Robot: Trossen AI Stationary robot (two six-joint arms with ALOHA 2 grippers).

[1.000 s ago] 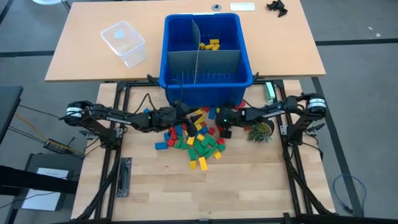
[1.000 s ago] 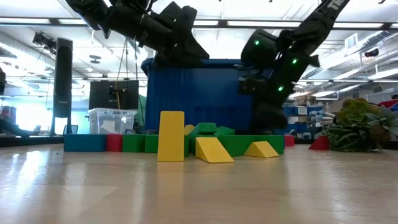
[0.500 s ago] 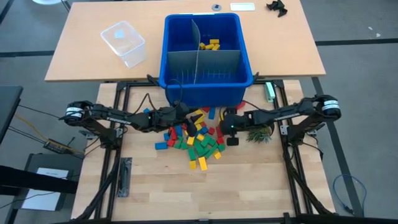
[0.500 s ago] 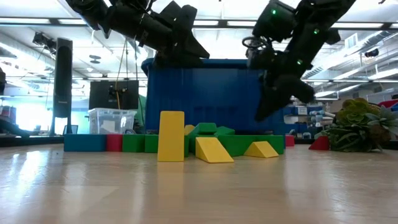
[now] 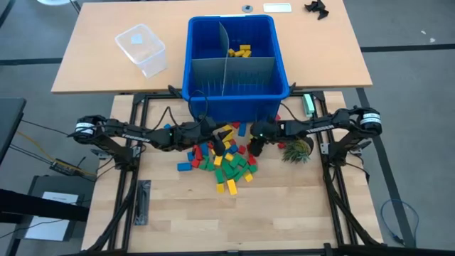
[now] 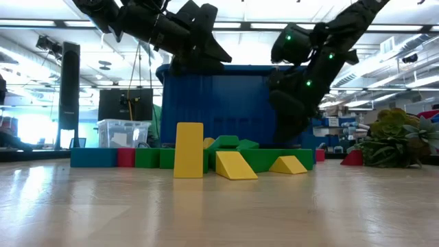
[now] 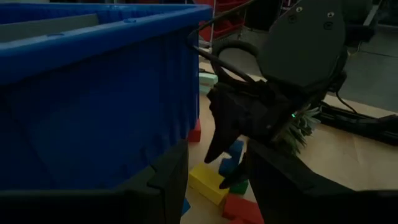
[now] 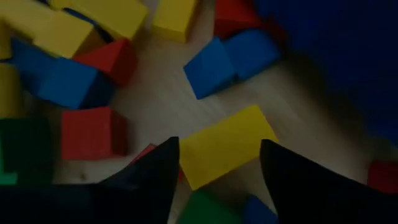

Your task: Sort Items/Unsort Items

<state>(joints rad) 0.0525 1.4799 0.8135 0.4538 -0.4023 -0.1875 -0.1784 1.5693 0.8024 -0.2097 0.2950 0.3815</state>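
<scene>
Two counters, butted end to end.

Near counter [image 5: 178, 213], pale wood planks on a black frame, carrying:
- toy blocks [image 5: 226, 162] in red, yellow, green and blue, lying heaped near the far edge, some touching; one yellow block [image 6: 189, 149] standing upright;
- small green plant [image 5: 297, 149], sitting just beside the heap, toward the right arm's side.

Far counter [image 5: 92, 57], smooth tan top, carrying:
- blue bin [image 5: 206, 92], overhanging the near edge;
- clear plastic container [image 5: 142, 48];
- white card [image 5: 276, 8], small round part [image 5: 247, 8] and black piece [image 5: 318, 8], lying along the far edge.
</scene>
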